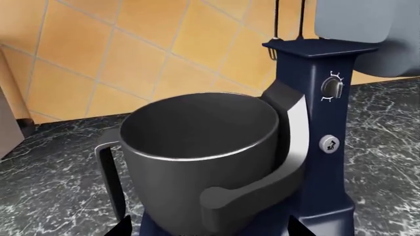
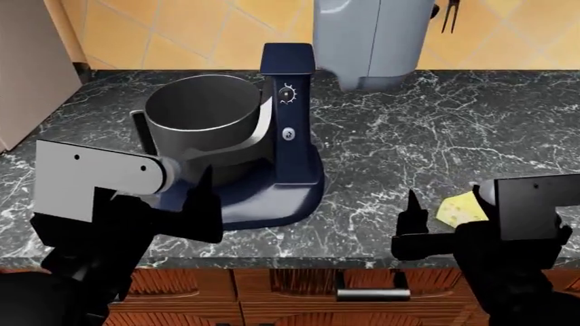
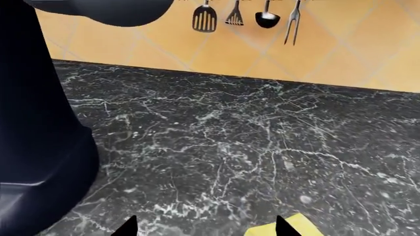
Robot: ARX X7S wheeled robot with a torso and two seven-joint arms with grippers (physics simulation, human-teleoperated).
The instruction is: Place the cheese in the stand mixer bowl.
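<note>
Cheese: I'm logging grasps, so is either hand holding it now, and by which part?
Neither. The cheese lies on the counter beside the right hand; the left hand is empty.

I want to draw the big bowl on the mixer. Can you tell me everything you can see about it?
The stand mixer bowl is big, deep and round, dark grey, and looks like smooth metal with a shiny rim. It looks empty inside. A flat handle sticks out from one side. It stands upright, cradled by a grey curved arm that wraps around it, on the navy-blue stand mixer. The mixer sits on the black marble counter, near the front edge. Nothing else touches the bowl, and the cheese lies far off on the counter.
</note>
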